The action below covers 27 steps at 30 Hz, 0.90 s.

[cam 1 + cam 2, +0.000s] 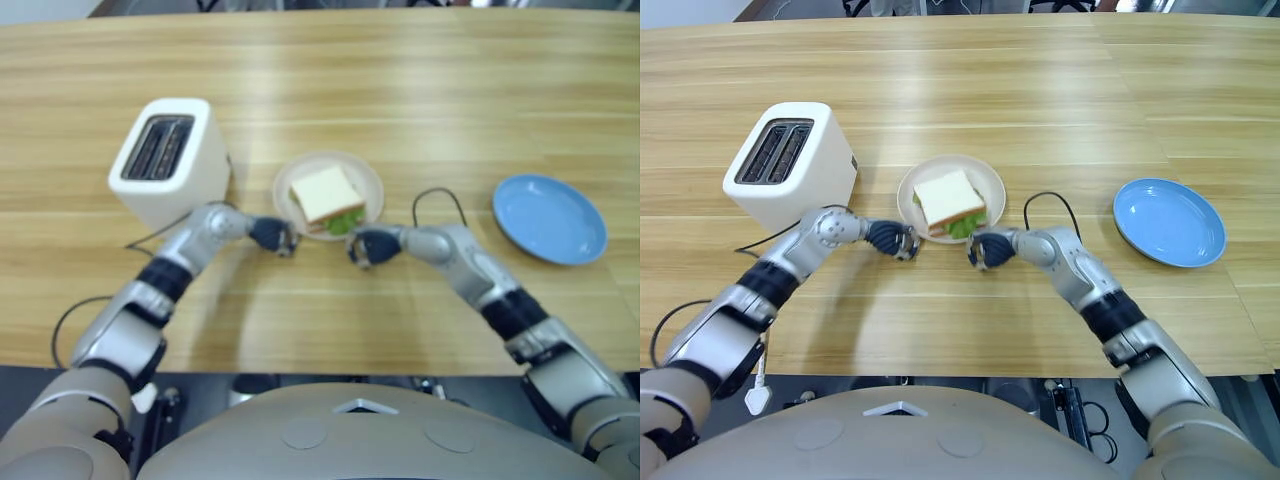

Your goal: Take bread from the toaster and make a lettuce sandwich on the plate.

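Right hand (988, 250): hovering curled shut, gripping nothing.
Left hand (892, 239): hovering curled shut, empty.
Sandwich (948, 197): sitting on plate (992, 177) between them.

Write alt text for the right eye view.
A lettuce sandwich sits on a cream plate, with the robot's left hand and right hand curled, empty, near its front rim. A white toaster stands left, a blue plate right.
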Tool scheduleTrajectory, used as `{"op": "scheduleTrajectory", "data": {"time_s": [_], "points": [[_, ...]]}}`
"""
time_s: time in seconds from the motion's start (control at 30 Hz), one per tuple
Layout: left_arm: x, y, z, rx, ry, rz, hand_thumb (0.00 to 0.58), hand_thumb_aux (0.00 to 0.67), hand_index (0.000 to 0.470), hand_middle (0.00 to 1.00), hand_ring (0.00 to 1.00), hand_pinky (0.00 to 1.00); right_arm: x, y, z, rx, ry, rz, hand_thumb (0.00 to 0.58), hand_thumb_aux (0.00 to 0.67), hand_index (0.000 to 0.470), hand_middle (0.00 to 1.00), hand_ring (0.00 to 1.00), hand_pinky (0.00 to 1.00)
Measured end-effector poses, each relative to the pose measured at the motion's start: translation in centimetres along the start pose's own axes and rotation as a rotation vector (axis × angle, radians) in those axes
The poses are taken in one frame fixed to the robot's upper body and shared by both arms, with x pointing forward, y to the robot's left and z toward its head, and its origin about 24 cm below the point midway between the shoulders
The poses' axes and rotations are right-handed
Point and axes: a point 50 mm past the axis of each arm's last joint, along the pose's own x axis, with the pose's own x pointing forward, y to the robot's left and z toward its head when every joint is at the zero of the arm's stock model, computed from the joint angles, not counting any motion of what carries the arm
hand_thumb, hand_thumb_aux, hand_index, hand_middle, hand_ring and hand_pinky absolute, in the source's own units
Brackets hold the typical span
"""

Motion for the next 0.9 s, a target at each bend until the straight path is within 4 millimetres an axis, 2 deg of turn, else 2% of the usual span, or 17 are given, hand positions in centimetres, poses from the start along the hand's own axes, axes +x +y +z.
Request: {"op": "scheduleTrajectory", "data": {"time_s": [0.13,0.37,0.4,0.43,0.47,0.5,0.53,0.57,0.67,0.77,0.83,0.9], "points": [[0.9,1.3,-0.7,0.018,0.053,0.076,0.580,0.670,0.460,1.00,1.00,1.00,1.2,-1.7,-2.0,-0.045,0.094,-0.117,0.580,0.670,0.460,1.00,1.00,1.00],[1.3,2.4,-1.4,0.041,0.105,0.158,0.580,0.670,0.460,1.00,1.00,1.00,2.3,-2.6,-3.4,-0.084,0.144,-0.211,0.580,0.670,0.460,1.00,1.00,1.00],[1.3,2.5,-1.5,0.046,0.109,0.164,0.553,0.525,0.361,1.00,1.00,1.00,2.3,-2.6,-3.4,-0.093,0.145,-0.216,0.580,0.670,0.460,1.00,1.00,1.00],[1.3,2.5,-1.5,0.050,0.111,0.166,0.553,0.525,0.361,1.00,1.00,1.00,2.4,-2.6,-3.4,-0.094,0.145,-0.217,0.580,0.670,0.460,1.00,1.00,1.00],[1.3,2.5,-1.6,0.053,0.110,0.169,0.000,0.000,0.000,0.00,0.00,0.00,2.3,-2.6,-3.4,-0.096,0.141,-0.221,0.468,0.376,0.258,0.00,0.00,0.00],[1.3,2.5,-1.5,0.057,0.105,0.170,0.000,0.000,0.000,0.00,0.00,0.00,2.2,-2.5,-3.5,-0.098,0.139,-0.223,0.468,0.376,0.258,0.00,0.00,0.00],[1.1,2.6,-1.5,0.064,0.097,0.173,0.000,0.000,0.000,0.00,0.00,0.00,2.0,-2.4,-3.6,-0.100,0.138,-0.224,0.310,0.213,0.146,0.00,0.00,0.00],[0.8,2.7,-1.5,0.072,0.083,0.177,0.000,0.000,0.000,0.00,0.00,0.00,1.7,-2.1,-3.7,-0.099,0.133,-0.229,0.000,0.000,0.000,0.00,0.00,0.00],[-0.9,2.7,-2.0,0.045,0.028,0.204,0.000,0.000,0.000,0.00,0.00,0.00,-0.2,-1.4,-4.1,-0.050,0.109,-0.233,0.000,0.000,0.000,0.00,0.00,0.00],[-4.1,1.4,-1.0,-0.067,-0.140,0.248,0.000,0.000,0.000,0.00,0.00,0.00,-3.6,-0.9,-4.2,0.121,0.046,-0.273,0.000,0.000,0.000,0.00,0.00,0.00],[-6.1,1.6,0.9,-0.143,-0.274,0.333,0.000,0.000,0.000,0.00,0.00,0.00,-5.8,-2.6,-3.2,0.257,-0.044,-0.409,0.000,0.000,0.000,0.00,0.00,0.00],[-8.0,3.2,2.8,-0.192,-0.384,0.466,0.000,0.000,0.000,0.00,0.00,0.00,-7.5,-5.2,-1.6,0.384,-0.158,-0.603,0.000,0.000,0.000,0.00,0.00,0.00]]}}
